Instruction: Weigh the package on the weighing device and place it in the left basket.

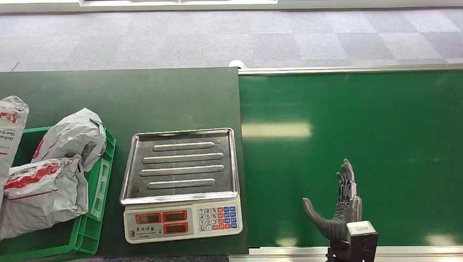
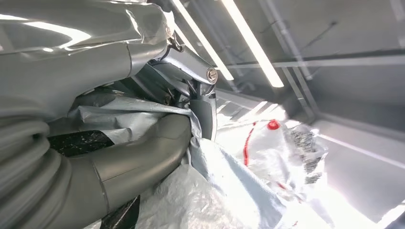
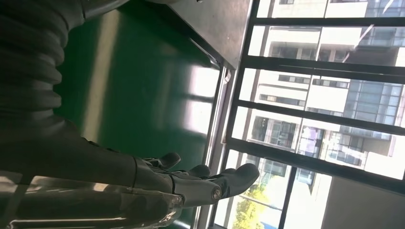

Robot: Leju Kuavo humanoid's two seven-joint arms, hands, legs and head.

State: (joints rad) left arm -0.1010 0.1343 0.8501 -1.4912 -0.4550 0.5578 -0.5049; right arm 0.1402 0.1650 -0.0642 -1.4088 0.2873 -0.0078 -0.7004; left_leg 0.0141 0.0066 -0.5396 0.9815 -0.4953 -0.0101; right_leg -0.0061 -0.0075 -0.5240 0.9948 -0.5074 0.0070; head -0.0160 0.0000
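Hidden: my left hand (image 2: 143, 157) is half buried in crinkled grey plastic; I cannot tell whether it grips.
Package: crumpled grey plastic mailer bag (image 1: 73, 139), red print, lying in the green plastic basket (image 1: 93, 218).
Right hand (image 1: 338, 210): fingers spread, holding nothing, over the green belt (image 1: 355, 136).
Scale: steel-tray weighing device (image 1: 180, 164) bare.

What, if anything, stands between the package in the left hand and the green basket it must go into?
No barrier shows. The package, gripped by the left hand, hangs at the green basket's left side. Two grey packages already lying in it take up most of its room.
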